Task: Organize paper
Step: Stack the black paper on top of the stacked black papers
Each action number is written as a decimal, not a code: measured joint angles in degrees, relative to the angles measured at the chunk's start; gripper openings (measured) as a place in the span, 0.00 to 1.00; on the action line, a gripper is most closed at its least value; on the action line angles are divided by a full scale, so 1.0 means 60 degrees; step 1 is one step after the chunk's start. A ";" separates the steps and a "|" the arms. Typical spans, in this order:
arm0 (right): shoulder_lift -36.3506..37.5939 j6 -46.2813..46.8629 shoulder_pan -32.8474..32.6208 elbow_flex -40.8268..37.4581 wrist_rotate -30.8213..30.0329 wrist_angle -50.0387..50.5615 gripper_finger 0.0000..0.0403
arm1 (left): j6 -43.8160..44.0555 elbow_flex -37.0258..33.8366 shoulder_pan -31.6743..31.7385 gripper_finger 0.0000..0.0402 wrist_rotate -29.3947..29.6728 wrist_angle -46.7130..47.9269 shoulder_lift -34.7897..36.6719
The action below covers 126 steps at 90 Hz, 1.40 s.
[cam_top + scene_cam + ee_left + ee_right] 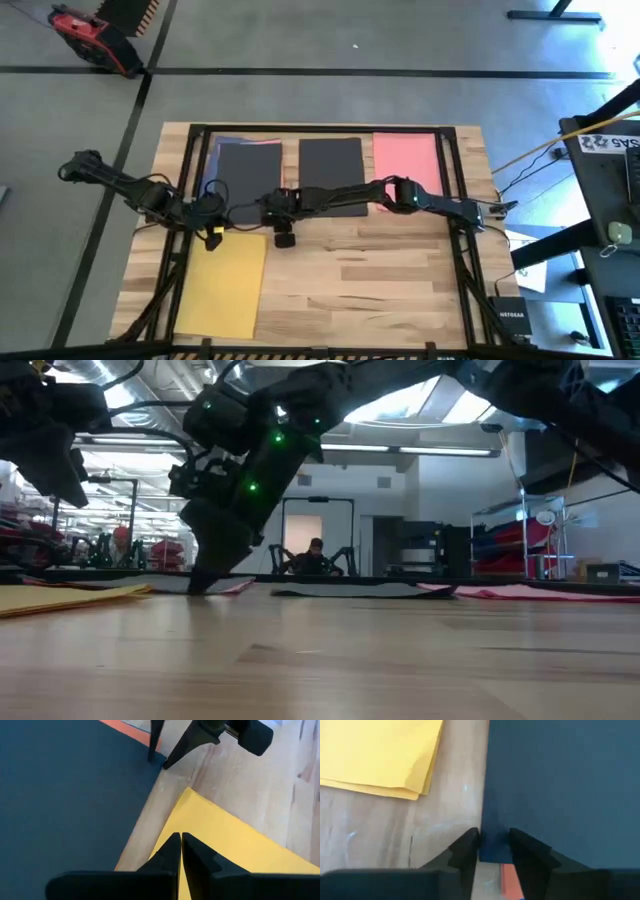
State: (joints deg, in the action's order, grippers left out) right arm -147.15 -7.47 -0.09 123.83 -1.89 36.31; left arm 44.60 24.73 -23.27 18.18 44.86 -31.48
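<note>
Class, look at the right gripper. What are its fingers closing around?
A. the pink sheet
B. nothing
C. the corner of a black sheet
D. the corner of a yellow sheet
C: in the right wrist view the right gripper has a finger on each side of the black sheet corner.

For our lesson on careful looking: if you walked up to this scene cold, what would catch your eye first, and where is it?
Coloured sheets on the pale wooden table stand out first: a black sheet with orange and blue edges beneath, another black sheet and a pink sheet along the far side, a yellow stack nearer on the left. Both arms meet mid-table: the right gripper straddles the left black sheet's corner, and the left gripper, shut, hovers over the yellow corner.
</note>
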 joint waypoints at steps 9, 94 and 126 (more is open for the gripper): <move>0.0049 0.0006 -0.0055 -0.0009 -0.0021 0.0043 0.14 | 0.0000 0.0000 0.0000 0.00 0.0000 0.0000 0.0000; 0.1311 0.0124 0.0037 0.1719 -0.1177 0.3884 0.00 | -0.0255 0.0000 0.0000 0.00 0.0005 -0.2905 0.0189; 0.2024 0.1971 0.0617 0.1731 -0.2344 0.7458 0.00 | -0.0328 0.0000 0.0000 0.00 0.0168 -0.2906 0.0160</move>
State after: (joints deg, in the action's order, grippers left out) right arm -135.01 4.35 3.61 134.22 -15.96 81.05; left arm 42.63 24.73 -23.27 19.19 27.42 -30.52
